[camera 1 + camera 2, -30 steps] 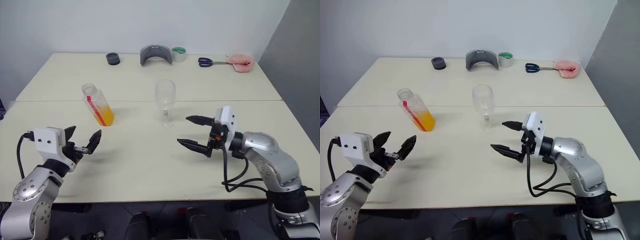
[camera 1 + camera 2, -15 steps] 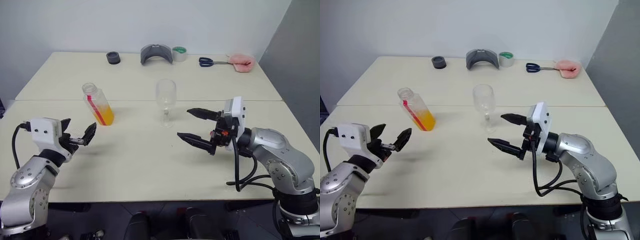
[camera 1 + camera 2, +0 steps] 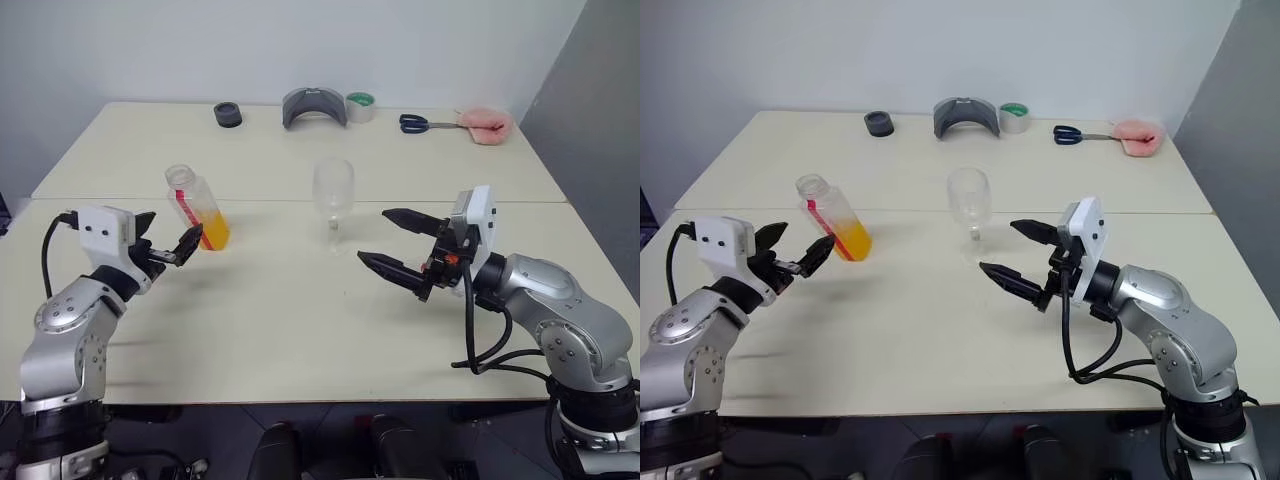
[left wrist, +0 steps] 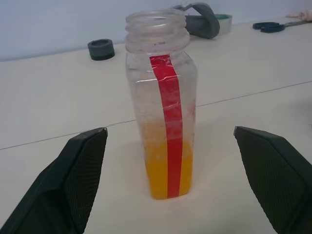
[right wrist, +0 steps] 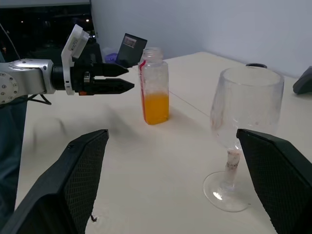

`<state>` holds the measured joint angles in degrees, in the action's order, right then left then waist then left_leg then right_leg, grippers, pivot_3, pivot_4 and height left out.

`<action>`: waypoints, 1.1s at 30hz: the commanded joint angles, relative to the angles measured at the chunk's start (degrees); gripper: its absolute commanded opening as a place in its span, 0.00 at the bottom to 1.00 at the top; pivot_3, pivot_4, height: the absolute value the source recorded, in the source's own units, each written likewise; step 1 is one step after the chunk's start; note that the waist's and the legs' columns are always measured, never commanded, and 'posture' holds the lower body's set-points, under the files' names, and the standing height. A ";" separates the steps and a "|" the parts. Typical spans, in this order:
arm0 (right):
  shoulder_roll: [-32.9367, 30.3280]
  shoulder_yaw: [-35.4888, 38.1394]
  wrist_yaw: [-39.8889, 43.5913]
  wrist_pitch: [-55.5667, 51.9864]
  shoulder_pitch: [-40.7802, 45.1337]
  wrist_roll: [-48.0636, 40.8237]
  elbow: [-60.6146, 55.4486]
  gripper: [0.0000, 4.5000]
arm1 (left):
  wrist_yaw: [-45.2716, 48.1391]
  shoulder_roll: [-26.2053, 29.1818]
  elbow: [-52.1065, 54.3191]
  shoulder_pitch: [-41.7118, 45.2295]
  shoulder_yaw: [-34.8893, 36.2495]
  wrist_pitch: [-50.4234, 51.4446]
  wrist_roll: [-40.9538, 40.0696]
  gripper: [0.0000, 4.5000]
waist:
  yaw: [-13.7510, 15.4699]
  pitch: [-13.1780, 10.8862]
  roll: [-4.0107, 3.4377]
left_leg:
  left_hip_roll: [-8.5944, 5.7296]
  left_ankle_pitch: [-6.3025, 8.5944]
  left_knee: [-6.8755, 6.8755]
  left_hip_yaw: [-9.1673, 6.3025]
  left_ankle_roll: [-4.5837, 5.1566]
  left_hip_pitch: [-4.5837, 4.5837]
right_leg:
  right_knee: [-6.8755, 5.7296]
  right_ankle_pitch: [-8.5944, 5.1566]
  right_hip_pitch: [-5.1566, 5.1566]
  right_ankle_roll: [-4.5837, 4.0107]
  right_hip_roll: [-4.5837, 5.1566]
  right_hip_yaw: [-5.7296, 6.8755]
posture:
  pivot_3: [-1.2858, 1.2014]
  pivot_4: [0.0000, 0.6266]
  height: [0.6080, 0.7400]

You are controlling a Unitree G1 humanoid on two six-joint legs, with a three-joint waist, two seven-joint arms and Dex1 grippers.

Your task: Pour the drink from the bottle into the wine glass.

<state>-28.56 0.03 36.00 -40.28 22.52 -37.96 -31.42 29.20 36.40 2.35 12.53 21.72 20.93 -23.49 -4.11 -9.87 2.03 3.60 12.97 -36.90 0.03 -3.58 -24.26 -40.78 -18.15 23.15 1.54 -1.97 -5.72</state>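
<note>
The bottle [image 3: 197,209] is stood upright and uncapped near the table's [image 3: 300,330] left edge, its long axis vertical and mouth pointing up, the drink [image 4: 168,168] filling only its lower part; it is found straight ahead of the left gripper [image 3: 162,250], framed between wide-spread, empty jaws, not yet touched. The right gripper [image 3: 393,242], likewise wide and empty, is held just beside the upright wine glass [image 3: 332,206] at the table's middle; the left arm is judged the nearer one for the bottle
</note>
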 commanded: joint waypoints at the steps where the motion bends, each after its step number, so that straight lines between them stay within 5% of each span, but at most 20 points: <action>1: -0.01 1.50 -0.76 0.52 0.55 -1.16 -2.04 1.00 | 0.41 -0.01 -1.17 2.11 -0.63 -2.85 1.32 1.00 | 0.01 0.00 0.01 | 0.00 0.00 0.00 0.00 0.00 -0.01 | 0.00 0.04 0.00 -0.07 0.00 0.00 | 0.52 0.24 1.00; 33: -0.32 1.15 -2.18 1.05 2.15 0.47 -0.48 1.00 | 3.78 -3.86 -32.37 21.42 -7.80 -23.33 9.65 1.00 | 0.94 -0.01 0.02 | -0.03 0.00 -0.04 -0.06 0.00 -0.11 | 0.00 0.13 0.02 -0.21 0.00 0.09 | 0.52 0.24 1.00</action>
<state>-28.85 0.14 34.12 -40.29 23.66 -37.26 -31.09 32.49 32.22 -29.51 32.46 13.89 -0.07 -14.43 -3.18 -9.88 2.05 3.57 12.96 -36.94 -0.04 -3.58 -24.37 -40.78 -18.02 23.17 1.33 -1.97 -5.63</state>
